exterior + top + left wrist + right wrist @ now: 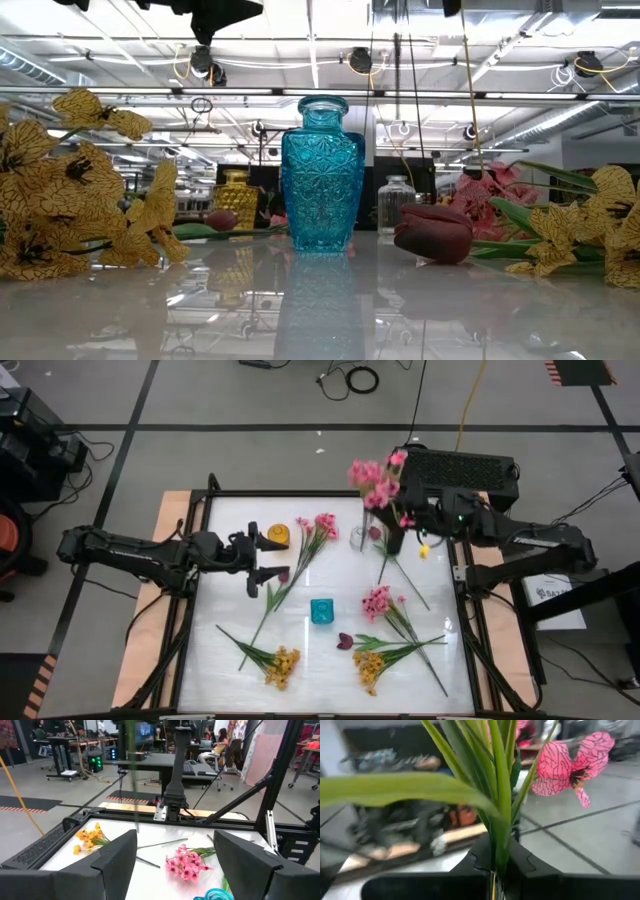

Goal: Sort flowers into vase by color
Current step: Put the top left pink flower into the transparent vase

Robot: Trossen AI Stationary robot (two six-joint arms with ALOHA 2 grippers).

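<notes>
In the low view, yellow blossoms (pixel 70 190) fill the left edge nearest the lens, and a dark maroon bud (pixel 433 232) lies on the glossy white tabletop (pixel 320 310) right of centre, with more yellow petals at the right edge. Behind them a blue patterned vase (pixel 322 175) stands upright in the middle of the frame; a yellow vase (pixel 236 198) stands farther back to its left and a clear glass vase (pixel 396 205) farther back to its right.

From above, the right claw (pixel 392 530) sits at the upper right of the tabletop, clamped together on the green stem of a pink sprig (pixel 378 480) whose blossoms rise above the far edge. The sprig's foot is just beside the clear vase, at upper centre-right of the high view; whether it touches the vase cannot be told. The right wrist view shows the stem and leaves (pixel 496 805) rising from between the closed fingers.

The left claw (pixel 268 560) hovers at the upper left of the tabletop with its fingers (pixel 112 865) apart and nothing between them, near the yellow vase and a pink sprig (pixel 320 528) lying flat.

Other flowers lie loose: a pink sprig (pixel 378 602) right of the blue vase, and yellow sprigs at lower left (pixel 280 665) and lower centre-right (pixel 372 665).
</notes>
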